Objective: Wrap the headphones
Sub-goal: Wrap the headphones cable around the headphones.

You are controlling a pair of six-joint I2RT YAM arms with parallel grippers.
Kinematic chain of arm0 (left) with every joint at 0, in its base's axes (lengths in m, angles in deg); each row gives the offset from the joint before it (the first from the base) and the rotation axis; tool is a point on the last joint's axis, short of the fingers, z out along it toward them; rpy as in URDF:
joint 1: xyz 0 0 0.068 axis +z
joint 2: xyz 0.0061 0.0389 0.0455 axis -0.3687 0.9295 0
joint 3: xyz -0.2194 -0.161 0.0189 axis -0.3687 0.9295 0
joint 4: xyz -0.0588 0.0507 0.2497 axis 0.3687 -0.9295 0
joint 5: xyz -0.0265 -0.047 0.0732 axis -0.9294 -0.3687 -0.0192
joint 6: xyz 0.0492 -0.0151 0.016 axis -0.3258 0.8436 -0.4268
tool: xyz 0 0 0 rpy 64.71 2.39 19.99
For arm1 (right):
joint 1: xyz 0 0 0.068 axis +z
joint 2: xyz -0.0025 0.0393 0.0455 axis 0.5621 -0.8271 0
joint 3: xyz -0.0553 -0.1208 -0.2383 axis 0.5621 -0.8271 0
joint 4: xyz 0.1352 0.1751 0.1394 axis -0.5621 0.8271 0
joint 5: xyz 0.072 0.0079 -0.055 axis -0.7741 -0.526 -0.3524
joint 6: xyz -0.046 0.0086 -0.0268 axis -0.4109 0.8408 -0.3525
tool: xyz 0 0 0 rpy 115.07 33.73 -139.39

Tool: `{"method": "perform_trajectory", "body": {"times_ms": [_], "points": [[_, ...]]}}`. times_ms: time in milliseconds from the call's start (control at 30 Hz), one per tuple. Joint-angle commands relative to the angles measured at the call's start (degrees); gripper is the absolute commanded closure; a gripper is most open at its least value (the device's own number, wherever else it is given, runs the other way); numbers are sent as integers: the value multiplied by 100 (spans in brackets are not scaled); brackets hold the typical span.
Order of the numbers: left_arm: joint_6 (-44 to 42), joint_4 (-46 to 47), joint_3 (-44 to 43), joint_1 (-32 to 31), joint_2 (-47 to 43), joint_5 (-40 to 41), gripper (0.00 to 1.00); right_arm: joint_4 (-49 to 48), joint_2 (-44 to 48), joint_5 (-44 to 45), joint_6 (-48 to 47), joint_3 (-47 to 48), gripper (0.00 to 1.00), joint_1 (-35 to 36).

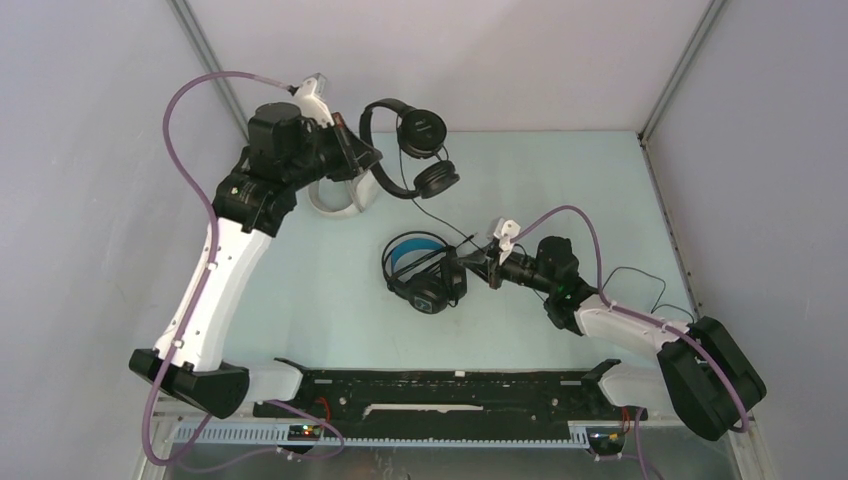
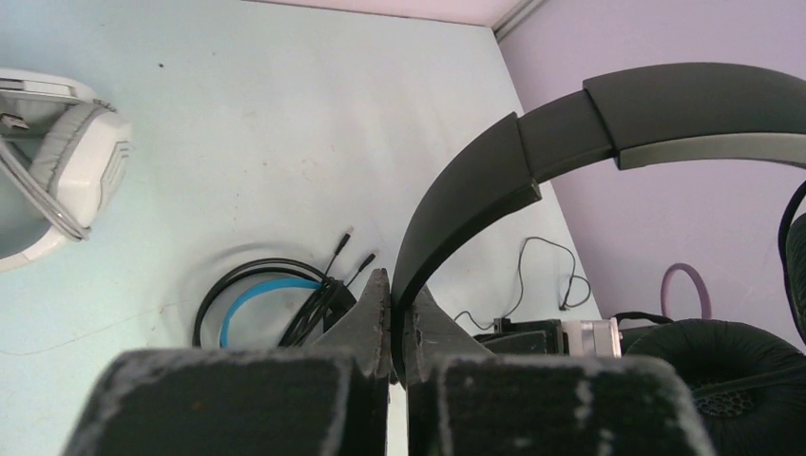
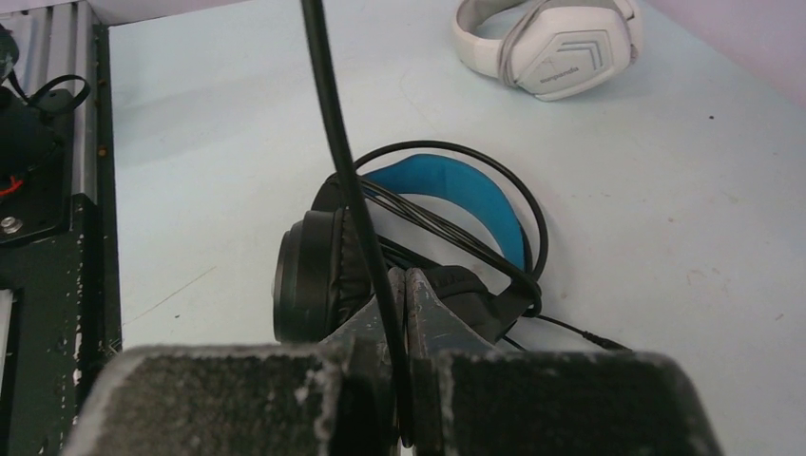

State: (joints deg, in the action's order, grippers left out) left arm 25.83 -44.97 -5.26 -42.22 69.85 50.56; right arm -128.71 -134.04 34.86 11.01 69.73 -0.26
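My left gripper [image 1: 368,160] is shut on the headband of the slim all-black headphones [image 1: 420,150] and holds them off the table at the back; the wrist view shows the band [image 2: 570,133] rising from between the fingers. My right gripper [image 1: 482,262] is shut on their thin black cable [image 3: 333,114], which runs up from the jaws. The black headphones with blue lining [image 1: 420,272] lie on the table just left of the right gripper, their cord wound round them [image 3: 437,190]. The white-grey headphones [image 1: 335,200] lie partly under the left gripper.
The slack end of the thin cable [image 1: 640,285] trails on the table at the right, near the right arm. A black rail [image 1: 450,385] runs along the near edge. Grey enclosure walls [image 1: 90,150] stand close on both sides and behind.
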Motion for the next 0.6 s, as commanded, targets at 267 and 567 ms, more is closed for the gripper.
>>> {"method": "perform_trajectory", "body": {"times_ms": [267, 567], "points": [[-142, 554, 244, 306, -143, 221, 100, -44, 44, -411, 121, -14, 100, 93], [-386, 329, 195, 353, -245, 402, 100, -141, 38, -145, 242, -14, 100, -62]]}}
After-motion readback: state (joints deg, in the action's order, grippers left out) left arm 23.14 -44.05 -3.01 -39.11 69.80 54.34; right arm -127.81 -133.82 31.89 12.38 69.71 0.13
